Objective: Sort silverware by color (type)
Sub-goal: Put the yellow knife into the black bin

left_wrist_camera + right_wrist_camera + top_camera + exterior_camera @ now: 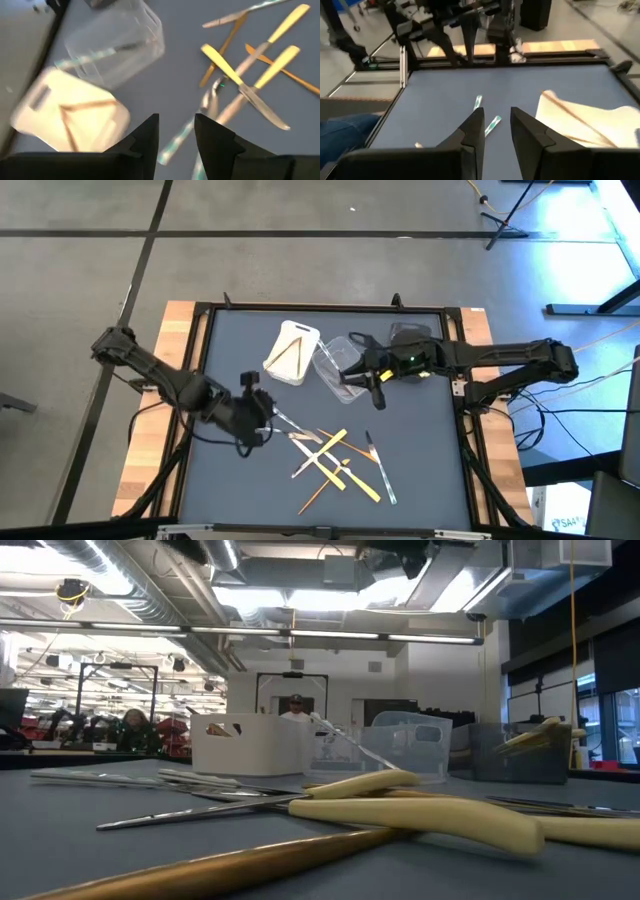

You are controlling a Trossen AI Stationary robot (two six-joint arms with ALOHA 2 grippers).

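Grey concrete floor surrounds the dark worktop (250,500), which has three tubs near its far edge. The white tub (291,352) holds a few tan wooden pieces leaning against each other. The clear tub (338,366) beside it has one clear utensil inside, and the dark grey tub (408,336) lies under the right arm, so its contents are hidden. The loose silverware (335,460), yellow, clear and wood-like, lies crossed in a pile near the front of the worktop. The left gripper (176,134) is above the silverware, fingers part open, holding nothing. The right gripper (496,127) hovers over the clear tub, fingers narrowly apart, holding nothing.
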